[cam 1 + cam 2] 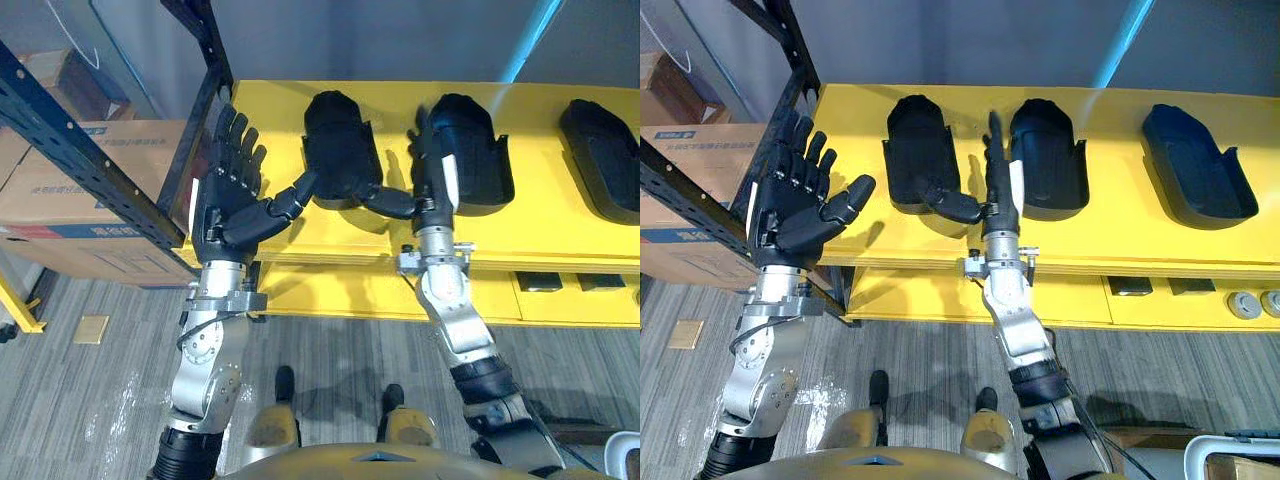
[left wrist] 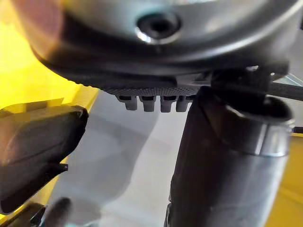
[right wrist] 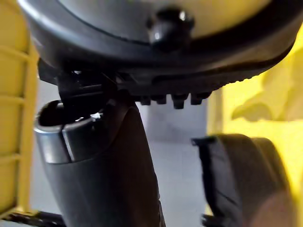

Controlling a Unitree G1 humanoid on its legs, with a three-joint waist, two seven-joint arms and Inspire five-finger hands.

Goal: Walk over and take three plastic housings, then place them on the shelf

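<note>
**Nothing held at the yellow board**

The left hand [image 1: 225,195] and right hand [image 1: 437,172] hang spread and empty over the front edge of the yellow shelf board [image 1: 1120,240]. The left housing [image 1: 912,150], middle housing [image 1: 1050,160] and right housing [image 1: 1195,165] lie on it in a row. Whether they are already delivered or waiting for pickup, I can't tell. A dark rack upright [image 1: 70,150], cardboard boxes [image 1: 60,200] and grey floor [image 1: 340,350] surround it.
</note>
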